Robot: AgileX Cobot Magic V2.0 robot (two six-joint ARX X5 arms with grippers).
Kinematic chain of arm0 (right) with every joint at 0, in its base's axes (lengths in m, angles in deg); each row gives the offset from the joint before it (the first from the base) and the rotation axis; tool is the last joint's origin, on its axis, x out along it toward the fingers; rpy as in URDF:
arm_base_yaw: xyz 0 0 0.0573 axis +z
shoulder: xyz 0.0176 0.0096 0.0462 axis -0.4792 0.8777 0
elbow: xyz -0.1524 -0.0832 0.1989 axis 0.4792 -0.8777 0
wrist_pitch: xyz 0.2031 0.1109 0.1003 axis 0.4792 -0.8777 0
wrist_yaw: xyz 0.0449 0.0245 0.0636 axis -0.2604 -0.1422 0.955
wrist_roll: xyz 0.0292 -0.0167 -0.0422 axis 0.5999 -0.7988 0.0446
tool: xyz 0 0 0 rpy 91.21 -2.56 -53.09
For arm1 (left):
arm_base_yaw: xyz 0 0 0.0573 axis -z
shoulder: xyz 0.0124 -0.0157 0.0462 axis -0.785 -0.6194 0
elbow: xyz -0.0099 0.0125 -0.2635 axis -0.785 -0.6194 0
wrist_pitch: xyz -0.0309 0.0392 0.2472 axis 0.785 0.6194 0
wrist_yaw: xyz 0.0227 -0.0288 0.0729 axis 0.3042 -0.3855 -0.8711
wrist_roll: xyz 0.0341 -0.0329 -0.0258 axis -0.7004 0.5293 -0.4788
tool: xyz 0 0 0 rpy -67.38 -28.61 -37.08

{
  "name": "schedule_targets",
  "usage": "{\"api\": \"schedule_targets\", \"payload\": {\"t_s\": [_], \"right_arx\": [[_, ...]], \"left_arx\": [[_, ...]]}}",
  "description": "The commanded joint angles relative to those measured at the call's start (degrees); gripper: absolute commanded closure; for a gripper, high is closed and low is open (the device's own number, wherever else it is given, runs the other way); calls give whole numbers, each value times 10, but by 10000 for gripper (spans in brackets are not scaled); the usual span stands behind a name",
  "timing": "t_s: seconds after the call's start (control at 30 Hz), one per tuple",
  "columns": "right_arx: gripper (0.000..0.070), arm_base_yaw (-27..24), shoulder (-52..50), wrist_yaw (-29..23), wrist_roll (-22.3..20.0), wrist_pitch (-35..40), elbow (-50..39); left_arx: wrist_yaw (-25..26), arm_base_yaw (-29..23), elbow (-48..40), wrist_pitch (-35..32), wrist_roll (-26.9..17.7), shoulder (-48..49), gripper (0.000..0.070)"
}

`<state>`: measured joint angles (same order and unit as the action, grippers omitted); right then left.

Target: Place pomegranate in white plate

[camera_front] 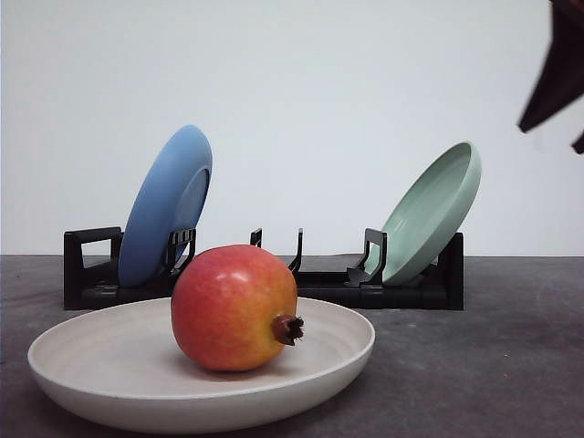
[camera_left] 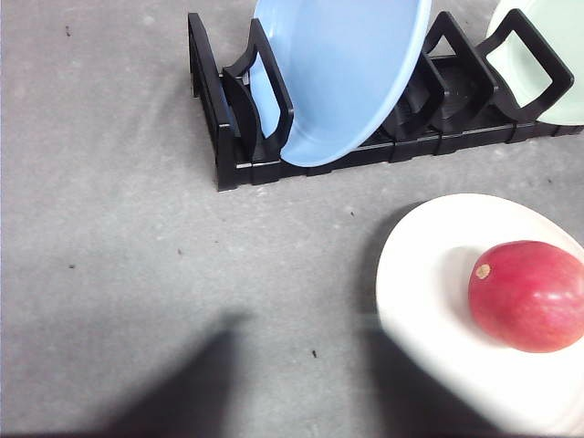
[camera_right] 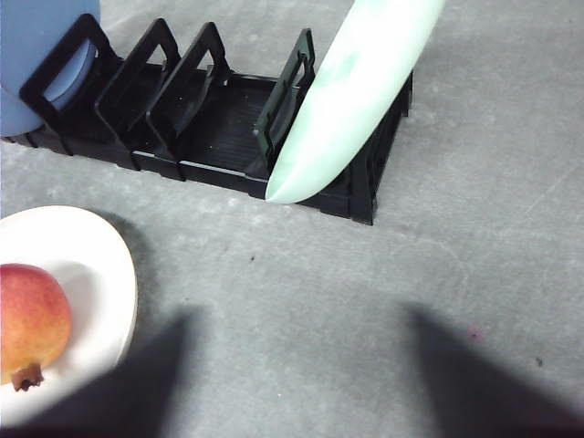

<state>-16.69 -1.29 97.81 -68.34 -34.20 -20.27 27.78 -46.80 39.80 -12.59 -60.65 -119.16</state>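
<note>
Inspection finding: the pomegranate (camera_front: 234, 307) lies inside the white plate (camera_front: 82, 351), resting on the plate's floor with its dark crown tip turned toward the robot's right and slightly forward. Nothing is touching the fruit. In the left wrist view it sits toward one side of the plate, clear of the rim; the right wrist view shows it near the plate's edge with the crown pointing down in that picture.

The plate stands on the grey counter (camera_front: 511, 365), in front of a black dish rack (camera_front: 328, 283). The rack holds a blue plate (camera_front: 164, 205) on the left and a pale green plate (camera_front: 433, 210) on the right, both leaning on edge. Neither is involved.

Hands: a dark shape at the upper right of the front view is probably part of the right arm (camera_front: 557, 73), raised well above and apart from the fruit, though the view is too partial to be sure. Whether either hand is released or clenched cannot be told; the wrist views show blurred dark shapes at the bottom, no clear fingers.

Assessment: placement appears complete. What remains, at most, is withdrawing the arms to rest.
</note>
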Motion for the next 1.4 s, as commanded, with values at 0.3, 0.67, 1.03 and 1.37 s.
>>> {"api": "schedule_targets", "payload": {"t_s": [0.3, 0.67, 1.03, 1.37], "right_arx": [[686, 3, 2, 1, -4, -5, 2], [686, 2, 2, 0, -5, 11, 2], [686, 2, 2, 0, -5, 11, 2], [686, 2, 2, 0, -5, 11, 2]], "left_arx": [[1, 0, 5, -1, 2, -2, 700], [1, 0, 5, -5, 2, -2, 700], [-1, -12, -70, -93, -8, 52, 700], [-67, -54, -257, -321, -8, 175, 700]]}}
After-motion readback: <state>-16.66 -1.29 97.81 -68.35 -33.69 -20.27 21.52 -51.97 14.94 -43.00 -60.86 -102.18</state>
